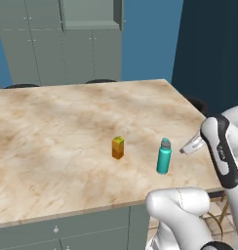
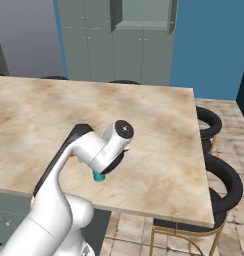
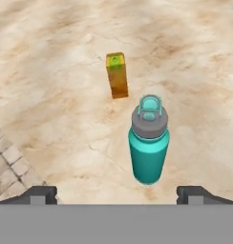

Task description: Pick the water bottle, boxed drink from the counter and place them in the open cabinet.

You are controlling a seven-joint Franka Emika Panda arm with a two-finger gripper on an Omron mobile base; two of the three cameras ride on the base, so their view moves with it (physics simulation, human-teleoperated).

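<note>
counter point(image 2: 159, 130) | water bottle point(image 2: 98, 176) upright, in full view | boxed drink point(image 1: 118, 147) upright

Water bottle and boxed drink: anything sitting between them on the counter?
Nothing. In the hand view, bare marbled counter separates the water bottle from the boxed drink; the left base view shows the same open gap.

Bare counter point(image 3: 51, 71) all round upright water bottle point(image 3: 148, 147); boxed drink point(image 3: 117, 75) standing apart beyond it

Teal water bottle point(image 3: 148, 151) and orange boxed drink point(image 3: 117, 75) stand upright, apart, on marbled counter point(image 1: 52, 127).
</note>
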